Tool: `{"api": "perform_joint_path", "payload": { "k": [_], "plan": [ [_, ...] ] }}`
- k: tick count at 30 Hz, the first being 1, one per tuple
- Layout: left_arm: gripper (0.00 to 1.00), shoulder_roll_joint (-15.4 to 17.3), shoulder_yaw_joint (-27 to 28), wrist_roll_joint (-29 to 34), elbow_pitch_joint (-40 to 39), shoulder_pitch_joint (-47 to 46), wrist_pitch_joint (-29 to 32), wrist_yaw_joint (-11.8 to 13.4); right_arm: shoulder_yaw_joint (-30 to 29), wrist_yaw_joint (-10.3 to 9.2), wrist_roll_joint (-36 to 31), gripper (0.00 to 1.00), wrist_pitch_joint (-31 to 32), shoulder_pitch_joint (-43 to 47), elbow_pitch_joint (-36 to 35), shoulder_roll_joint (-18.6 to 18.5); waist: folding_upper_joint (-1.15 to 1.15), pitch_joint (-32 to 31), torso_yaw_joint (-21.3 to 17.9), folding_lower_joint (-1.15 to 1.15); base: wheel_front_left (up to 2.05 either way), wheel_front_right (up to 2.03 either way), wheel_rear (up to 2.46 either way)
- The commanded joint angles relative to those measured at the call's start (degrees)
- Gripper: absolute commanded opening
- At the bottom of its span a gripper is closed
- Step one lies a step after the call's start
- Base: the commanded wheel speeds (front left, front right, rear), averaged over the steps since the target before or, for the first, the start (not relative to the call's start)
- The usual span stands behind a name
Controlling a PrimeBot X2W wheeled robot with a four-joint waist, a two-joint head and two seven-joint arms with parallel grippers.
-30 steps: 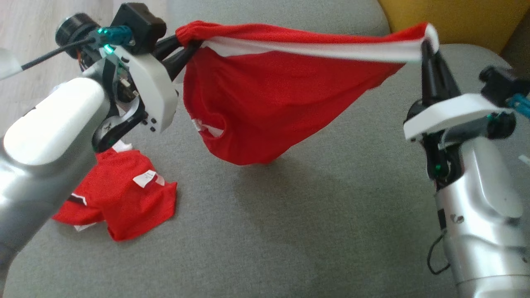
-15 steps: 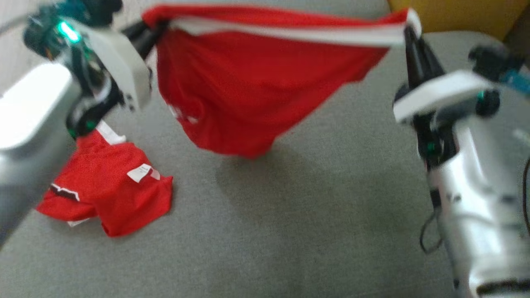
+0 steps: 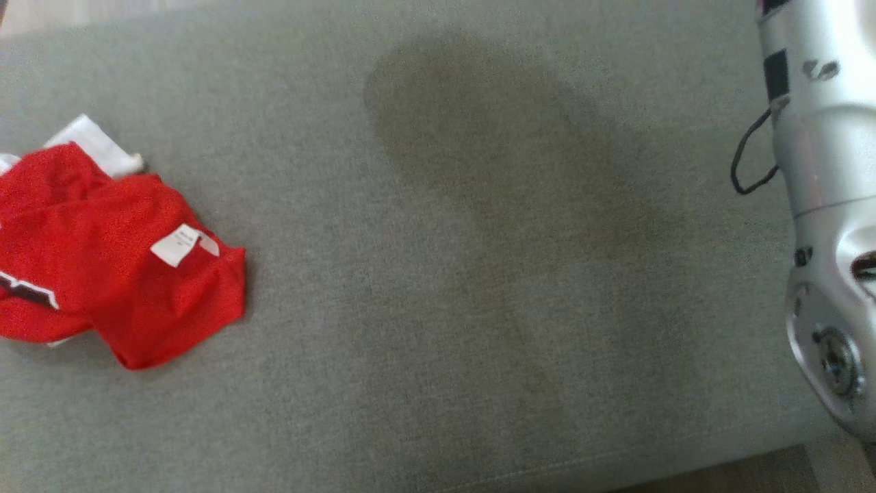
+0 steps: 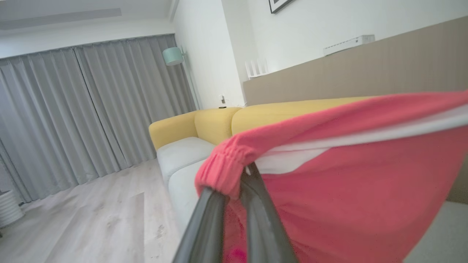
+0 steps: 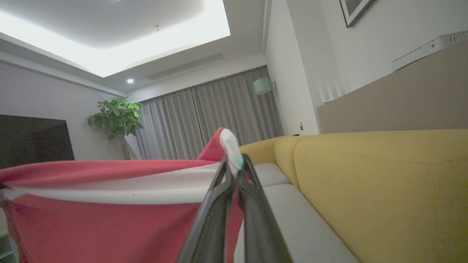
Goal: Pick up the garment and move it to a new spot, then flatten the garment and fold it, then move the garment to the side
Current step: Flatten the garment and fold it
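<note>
The garment [image 4: 347,190] is red with a white waistband and hangs stretched in the air between my two grippers. In the left wrist view my left gripper [image 4: 237,179] is shut on a bunched red end of the waistband. In the right wrist view my right gripper [image 5: 234,160] is shut on the other end, where the white band [image 5: 109,190] folds over its fingertips, and the red cloth [image 5: 91,219] sags to the left below it. In the head view, the silver forearm of my right arm [image 3: 821,171] stands at the right edge.
A second red garment [image 3: 102,274] with a white label lies crumpled at the left of the grey cushion [image 3: 445,342]. A broad shadow falls across the cushion's middle. A yellow sofa back [image 5: 384,182] runs behind, with wood floor [image 4: 91,219] to the left.
The head camera has swung down, so both grippers and the hanging garment have left the top of its picture. The crumpled red garment now sits higher and further left in it.
</note>
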Motion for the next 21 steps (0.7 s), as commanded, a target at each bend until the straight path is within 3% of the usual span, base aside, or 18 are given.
{"api": "perform_joint_path", "payload": {
  "k": [1,9,14,21],
  "plan": [
    [0.00,0.90,2.55,-0.10,0.99,-2.98,-1.65,0.17,-0.93,-0.04,-0.59,0.00,-0.48,-0.98,0.36,0.30,0.00,2.95,-0.26,-0.02,0.00,0.00,0.00],
    [0.00,-5.72,-1.09,-2.00,6.53,8.81,-9.16,-5.02,-0.51,-0.04,-3.89,0.00,-0.60,7.47,8.28,-0.45,0.00,3.25,0.67,-0.02,0.00,0.00,0.00],
    [0.00,-7.90,-4.01,-5.09,4.49,21.85,-11.24,-6.12,3.92,-0.04,-2.53,0.00,2.06,14.05,14.49,-3.61,0.00,1.11,1.72,-0.02,0.00,0.00,0.00],
    [0.00,-9.30,-8.43,-7.30,-1.77,35.05,-12.10,-6.39,7.89,-0.04,1.04,0.00,11.32,19.72,18.33,-8.43,0.00,-2.57,1.98,-0.02,0.00,0.00,0.00]
  ]
}}
